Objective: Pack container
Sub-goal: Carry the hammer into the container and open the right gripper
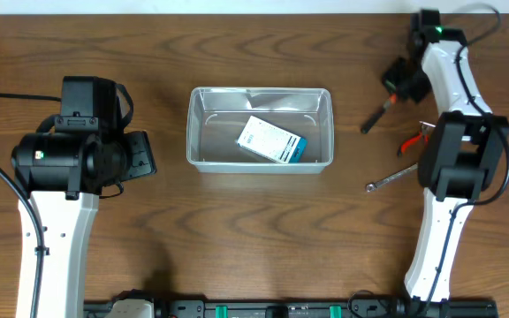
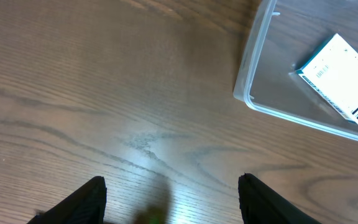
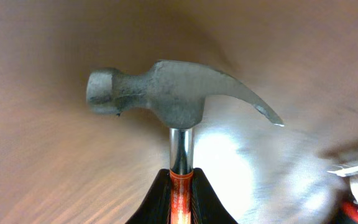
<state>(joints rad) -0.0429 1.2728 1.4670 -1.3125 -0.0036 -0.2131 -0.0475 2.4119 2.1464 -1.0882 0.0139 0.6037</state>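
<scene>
The clear plastic container (image 1: 198, 132) stands at mid-table with a white-and-blue box (image 1: 272, 140) lying inside. My right gripper (image 1: 398, 88) is to its right and is shut on a hammer (image 1: 376, 117). In the right wrist view the fingers (image 3: 181, 190) clamp the orange part of the shaft just below the steel claw head (image 3: 166, 93), over bare wood. My left gripper (image 1: 141, 157) is open and empty, left of the container. In the left wrist view (image 2: 173, 202) it hovers over the table, with the container's corner (image 2: 248, 93) and the box (image 2: 344, 81) at upper right.
Red-handled pliers (image 1: 414, 141) and a silver wrench (image 1: 391, 178) lie on the table right of the container, near my right arm. The pliers show blurred at the right edge of the right wrist view (image 3: 356, 186).
</scene>
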